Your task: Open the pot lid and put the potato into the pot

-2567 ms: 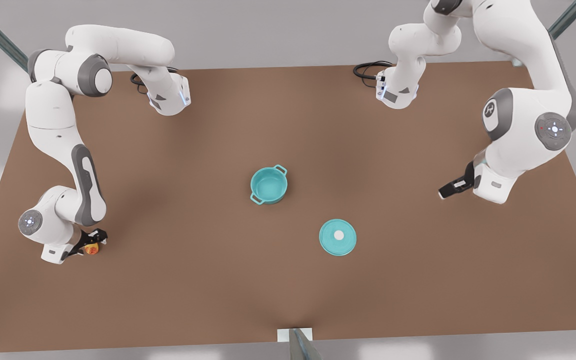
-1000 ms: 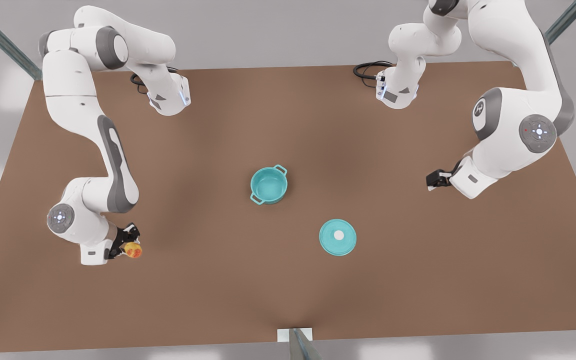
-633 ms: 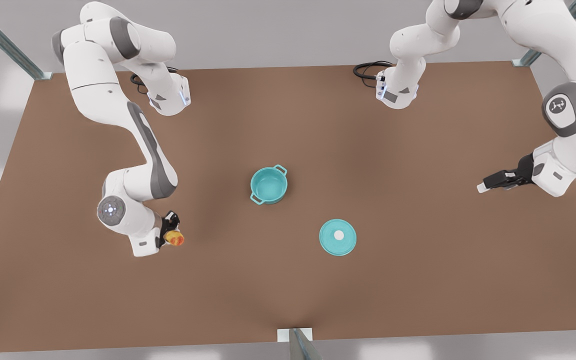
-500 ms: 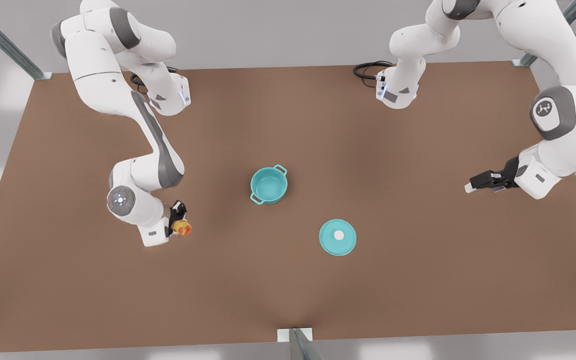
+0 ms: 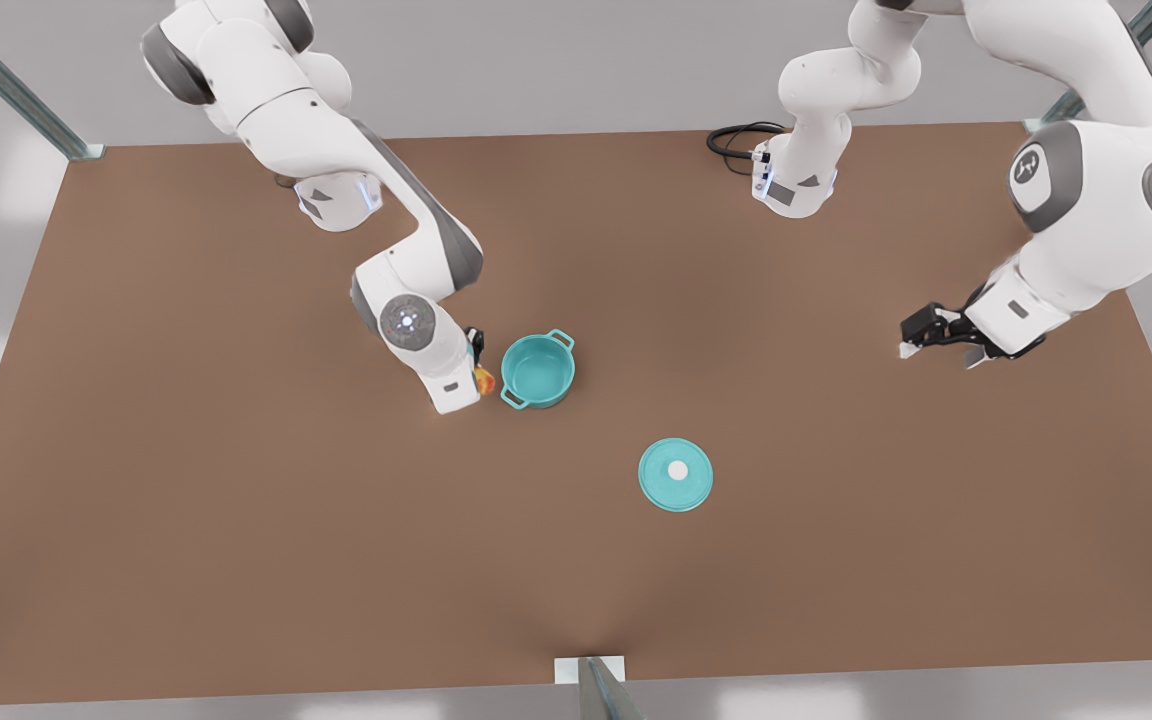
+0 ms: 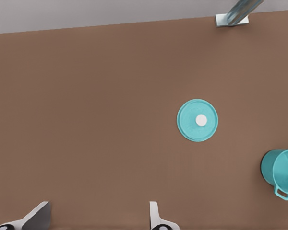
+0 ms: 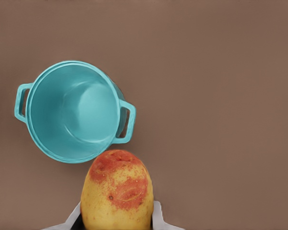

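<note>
Moved since the earlier front pictures: my right gripper (image 5: pixel 477 362) with the potato (image 5: pixel 484 380), carried from the worktop's (image 5: pixel 236 560) near corner on the front view's left across to the pot (image 5: pixel 537 371).

Front view. Potato: held in my right jaws, just beside the pot's rim on the front view's left, not yet over the opening. Pot: upright, open, unmoved. Pot lid (image 5: pixel 675 474): flat on the worktop, knob up, well apart from the pot, unmoved. Left gripper (image 5: pixel 918 333): off at the front view's right, shifted about there over the earlier pictures, waiting; from this angle its spread is not clear.

Left wrist view. Left jaws: wide, empty; fingertips (image 6: pixel 154 214) above bare worktop. Pot lid (image 6: pixel 197 120) and pot (image 6: pixel 281 172) lie farther off.

Right wrist view. Potato (image 7: pixel 117 191): clamped between my right jaws, its end overlapping the pot's rim. Pot (image 7: pixel 73 110): interior empty.

Judgement: lid step done; carry nearly complete; a short further move over the mouth, then release, remains.
</note>
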Tool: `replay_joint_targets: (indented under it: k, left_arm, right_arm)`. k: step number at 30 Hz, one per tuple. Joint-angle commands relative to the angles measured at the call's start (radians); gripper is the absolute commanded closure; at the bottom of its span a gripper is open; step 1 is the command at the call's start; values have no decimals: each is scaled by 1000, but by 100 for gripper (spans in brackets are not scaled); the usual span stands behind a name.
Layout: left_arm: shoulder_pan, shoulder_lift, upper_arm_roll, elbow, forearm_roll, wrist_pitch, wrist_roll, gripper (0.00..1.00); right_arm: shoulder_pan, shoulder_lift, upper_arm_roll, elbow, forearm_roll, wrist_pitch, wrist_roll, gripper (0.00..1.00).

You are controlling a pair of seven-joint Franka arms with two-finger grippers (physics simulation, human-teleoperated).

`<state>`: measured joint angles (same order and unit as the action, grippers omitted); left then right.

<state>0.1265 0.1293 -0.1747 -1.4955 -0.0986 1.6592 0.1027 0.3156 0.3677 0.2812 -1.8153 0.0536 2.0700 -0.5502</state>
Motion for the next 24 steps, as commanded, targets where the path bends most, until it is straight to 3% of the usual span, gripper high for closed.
replay_joint_targets:
  k: [1,16,17,19,22,23,24]
  left_arm:
    - [-1,1,0,1,8,-4,46,0]
    - [19,0,3,4,57,-81,49,0]
    - [19,0,1,4,56,-85,48,0]
    - [31,-8,32,-5,45,-95,35,0]
    - [65,1,38,8,-15,-102,34,0]
    - [59,7,34,11,-12,-101,-12,0]
    - [45,22,34,46,-12,-101,-17,0]
  right_arm:
    - [40,-1,6,1,5,-4,375,50]
    - [142,146,1,39,-32,107,498,47]
    - [142,146,1,39,-34,119,497,37]
    - [143,146,1,39,-34,131,497,0]
    - [142,143,-1,39,-34,131,497,0]
    - [134,100,-52,45,-35,121,497,0]
    - [105,43,-172,85,-38,52,487,0]
